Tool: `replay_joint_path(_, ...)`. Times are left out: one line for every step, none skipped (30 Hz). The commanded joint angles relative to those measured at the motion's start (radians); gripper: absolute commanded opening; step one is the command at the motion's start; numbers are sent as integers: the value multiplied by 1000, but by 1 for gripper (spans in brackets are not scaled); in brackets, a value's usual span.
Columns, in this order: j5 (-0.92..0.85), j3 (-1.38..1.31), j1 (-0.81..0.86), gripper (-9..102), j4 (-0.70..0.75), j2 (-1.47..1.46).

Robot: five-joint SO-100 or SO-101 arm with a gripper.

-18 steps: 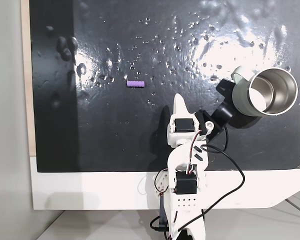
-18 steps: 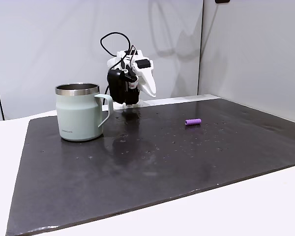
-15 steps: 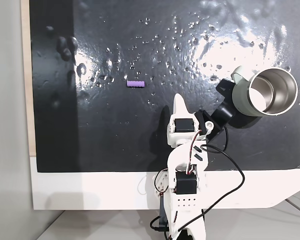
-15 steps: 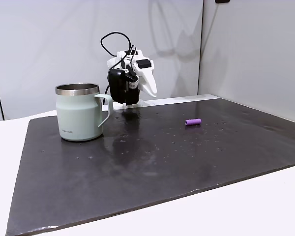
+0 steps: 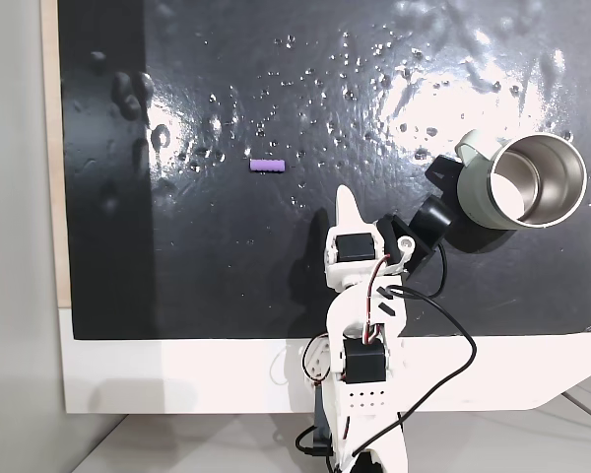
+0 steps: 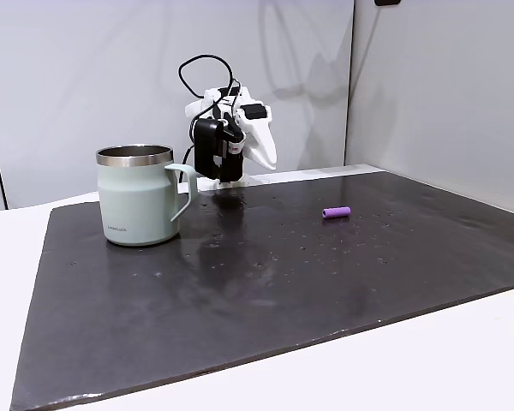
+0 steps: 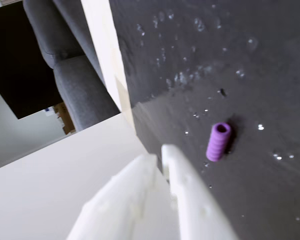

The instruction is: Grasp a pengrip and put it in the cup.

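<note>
Dark wet mat point(image 5: 227, 276) covers the table, and the pengrip point(image 5: 267, 165) lies loose on it, well apart from the cup point(image 5: 517, 184), free to be picked. Gripper point(image 7: 160, 152), fingers nearly together and empty, hangs short of the pengrip, probably lining up

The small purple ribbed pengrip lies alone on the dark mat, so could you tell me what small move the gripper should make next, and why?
Probably open while reaching toward the purple ribbed pengrip. In the wrist view the white gripper looks shut and short of it, and the pale green steel-lined cup holds nothing visible.
</note>
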Motion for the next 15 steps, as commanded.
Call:
replay_joint_path(-31,-83,-51,0,74,12)
replay_joint_path(-32,-123,-69,0,106,11)
replay_joint_path(-32,-163,-86,0,137,11)
replay_joint_path(-35,-204,-106,0,160,3)
replay_joint_path(-35,-250,-123,0,179,-15)
replay_joint_path(-34,-301,-143,0,195,-46)
replay_joint_path(-31,-356,-161,0,212,-87)
replay_joint_path(-21,-410,-178,0,227,-133)
replay_joint_path(-5,-471,-195,0,242,-189)
replay_joint_path(12,-540,-218,0,264,-250)
replay_joint_path(40,-617,-241,0,291,-314)
replay_joint_path(67,-698,-262,0,325,-383)
replay_joint_path(101,-787,-287,0,362,-453)
replay_joint_path(126,-879,-307,0,402,-520)
replay_joint_path(144,-966,-325,0,439,-584)
